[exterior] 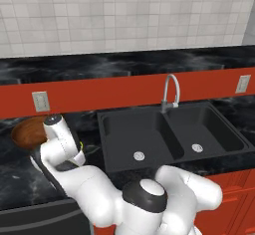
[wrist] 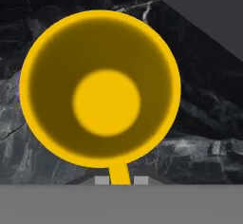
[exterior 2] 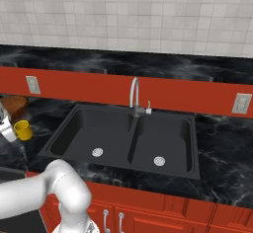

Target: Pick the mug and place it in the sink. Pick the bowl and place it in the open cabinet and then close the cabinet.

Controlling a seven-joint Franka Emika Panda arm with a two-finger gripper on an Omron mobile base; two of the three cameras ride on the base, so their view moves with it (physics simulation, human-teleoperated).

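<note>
A: What have we got around the sink [exterior: 119, 129]?

B: We see the black double basin set in the dark marble counter [exterior 2: 222, 148], 2 silver drains, faucet [exterior: 170, 92] at its back edge between the 2 bowls. Red lower cabinets [exterior 2: 163, 212] sit under it.

A: Bowl?

B: We see the bowl [exterior: 29, 132], brown wood, on the counter well left of the sink, against the red backsplash strip. It's partly behind the arm.

A: Mug?

B: We see the mug [exterior 2: 22, 130], yellow and upright, on the counter left of the sink, nearer to it than the bowl. In the hand view we look straight down into the mug, 1 sink drain at the top edge.

A: Fingers?

B: We see the gripper [wrist: 119, 180] directly over the mug, its 2 tips slightly open around the handle [wrist: 119, 174], 1 each side.
</note>
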